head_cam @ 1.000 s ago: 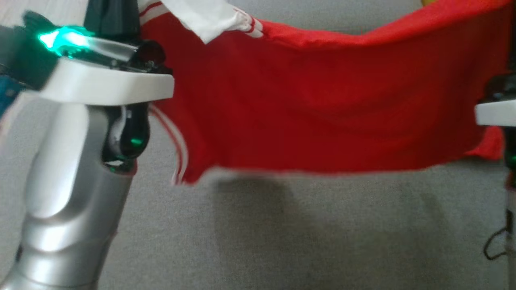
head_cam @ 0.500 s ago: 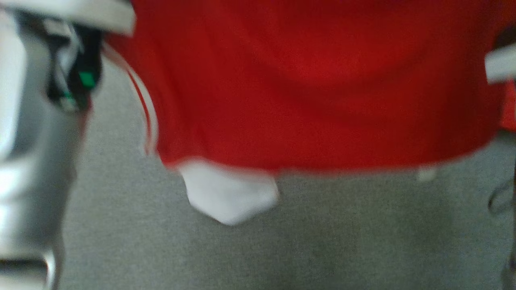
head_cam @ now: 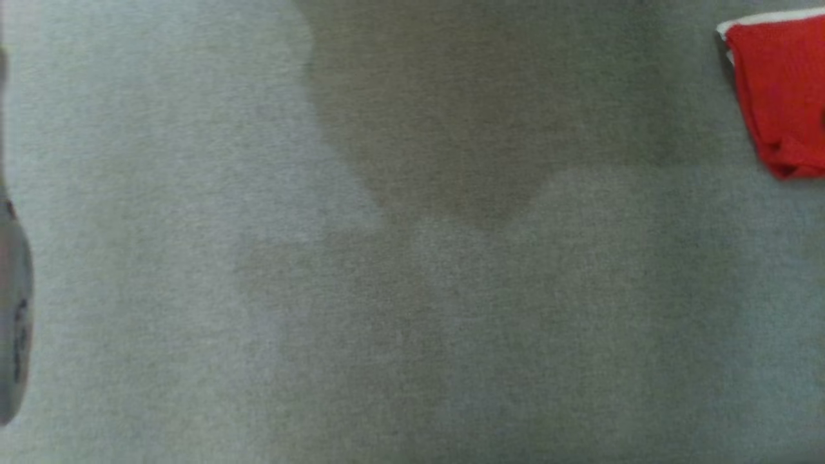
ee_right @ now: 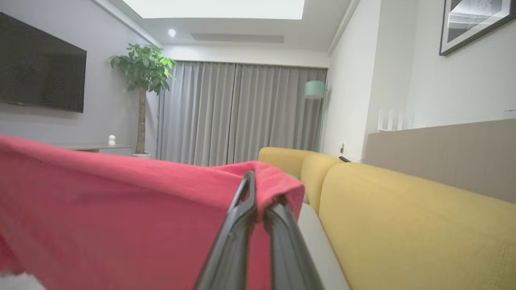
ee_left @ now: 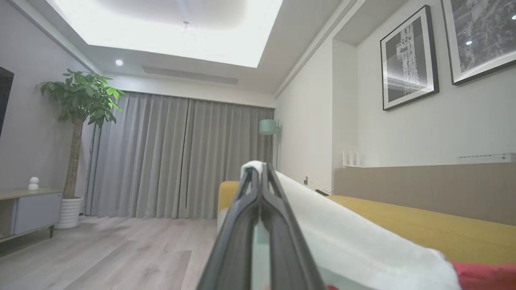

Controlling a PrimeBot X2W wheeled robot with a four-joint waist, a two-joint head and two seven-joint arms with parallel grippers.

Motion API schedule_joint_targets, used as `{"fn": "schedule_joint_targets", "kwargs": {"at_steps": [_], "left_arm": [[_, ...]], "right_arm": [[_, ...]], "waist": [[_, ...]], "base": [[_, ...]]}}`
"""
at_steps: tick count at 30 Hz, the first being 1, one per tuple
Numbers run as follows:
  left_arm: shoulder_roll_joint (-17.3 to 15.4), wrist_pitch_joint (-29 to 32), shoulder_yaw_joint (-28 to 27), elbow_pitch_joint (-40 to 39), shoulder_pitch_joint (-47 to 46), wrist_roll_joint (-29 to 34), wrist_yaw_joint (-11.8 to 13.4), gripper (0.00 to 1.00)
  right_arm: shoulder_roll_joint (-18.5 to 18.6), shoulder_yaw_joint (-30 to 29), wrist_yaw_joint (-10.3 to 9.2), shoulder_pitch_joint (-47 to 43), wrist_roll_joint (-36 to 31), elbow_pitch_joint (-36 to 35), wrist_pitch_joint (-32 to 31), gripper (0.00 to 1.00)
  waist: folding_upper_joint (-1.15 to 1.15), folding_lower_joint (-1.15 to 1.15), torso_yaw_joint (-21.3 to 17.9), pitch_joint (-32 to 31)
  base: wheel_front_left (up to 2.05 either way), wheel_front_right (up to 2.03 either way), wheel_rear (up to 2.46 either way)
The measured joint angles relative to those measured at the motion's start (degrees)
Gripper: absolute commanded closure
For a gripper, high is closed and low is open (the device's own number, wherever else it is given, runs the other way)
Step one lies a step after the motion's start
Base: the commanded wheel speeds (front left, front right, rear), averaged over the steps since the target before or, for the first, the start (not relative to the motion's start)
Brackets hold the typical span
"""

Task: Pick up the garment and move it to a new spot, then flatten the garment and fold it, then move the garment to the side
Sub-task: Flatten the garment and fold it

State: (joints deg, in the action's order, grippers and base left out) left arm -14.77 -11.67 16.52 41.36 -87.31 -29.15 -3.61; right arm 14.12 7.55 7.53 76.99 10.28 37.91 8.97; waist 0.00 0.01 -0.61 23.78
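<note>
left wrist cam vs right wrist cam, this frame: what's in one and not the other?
Left wrist: left gripper shut on the white edge of the garment, framed prints on the wall, wood floor, low cabinet.
Right wrist: right gripper shut on the garment's red cloth, wall TV.
Both: potted plant, grey curtains, teal lamp, yellow sofa, the garment.

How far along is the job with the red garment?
Picking up looks done: the left gripper and right gripper are shut on the garment, held up between them. Moving it is in hand. Flattening, folding and setting aside remain; it hangs loose.
</note>
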Motion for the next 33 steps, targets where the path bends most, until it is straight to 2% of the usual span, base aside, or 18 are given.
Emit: {"fn": "schedule_joint_targets", "kwargs": {"at_steps": [6, 13, 16, 19, 21, 22, 27, 29, 30, 33], "left_arm": [[1.5, -1.6, 3.9, 5.8, 4.8, 0.1, -2.6, 1.0], [1.9, -2.0, 10.6, 7.1, 24.8, -1.6, -3.6, 1.0], [0.8, 0.7, 16.0, 5.1, 32.4, -3.4, -4.0, 1.0], [-1.8, 5.7, 22.2, 0.5, 39.2, -6.5, -4.0, 1.0], [-4.9, 9.4, 26.1, -3.4, 43.3, -8.8, -4.0, 1.0], [-4.9, 9.4, 26.1, -3.4, 43.3, -8.8, -4.0, 1.0], [-12.6, 18.3, 32.2, -13.2, 50.4, -14.9, -4.0, 1.0], [-15.2, 21.4, 33.5, -16.9, 52.2, -16.7, -4.0, 1.0], [-17.6, 24.6, 34.3, -20.2, 53.8, -18.3, -4.0, 1.0], [-21.1, 28.7, 35.0, -25.1, 56.4, -20.4, -4.0, 1.0]], "right_arm": [[1.0, 4.5, 0.0, -4.7, -0.1, 10.3, 2.4, 1.0], [3.8, 14.8, 0.0, -19.1, 5.8, 18.2, -1.5, 1.0], [5.7, 20.1, 0.0, -23.7, 9.0, 18.8, -4.3, 1.0], [7.7, 25.3, 0.0, -27.3, 13.3, 18.0, -7.6, 1.0], [9.2, 28.8, 0.0, -29.8, 16.3, 16.6, -10.7, 1.0], [9.2, 28.8, 0.0, -29.8, 16.3, 16.6, -10.7, 1.0], [13.8, 36.5, 0.0, -35.2, 24.5, 11.1, -17.5, 1.0], [15.7, 38.9, 0.0, -36.8, 27.6, 8.9, -20.3, 1.0], [17.3, 41.0, 0.0, -38.4, 30.8, 6.5, -22.8, 1.0], [19.3, 43.4, 0.0, -40.6, 35.0, 3.0, -26.2, 1.0]], "waist": [[0.0, -0.01, 1.8, -1.9], [0.0, -0.02, 3.6, -6.0], [0.0, -0.02, 4.3, -8.4], [0.0, -0.03, 4.9, -10.9], [0.0, -0.03, 5.3, -12.5], [0.0, -0.03, 5.3, -12.5], [0.0, -0.03, 6.0, -16.0], [0.0, -0.02, 6.3, -17.3], [0.0, -0.02, 6.4, -18.6], [0.01, -0.02, 6.5, -20.6]], "base": [[0.0, 0.0, 0.0], [0.0, 0.0, 0.0], [0.0, 0.0, 0.0], [0.0, 0.0, 0.0], [0.0, 0.0, 0.0], [0.0, 0.0, 0.0], [0.0, 0.0, 0.0], [0.0, 0.0, 0.0], [0.0, 0.0, 0.0], [0.0, 0.0, 0.0]]}}
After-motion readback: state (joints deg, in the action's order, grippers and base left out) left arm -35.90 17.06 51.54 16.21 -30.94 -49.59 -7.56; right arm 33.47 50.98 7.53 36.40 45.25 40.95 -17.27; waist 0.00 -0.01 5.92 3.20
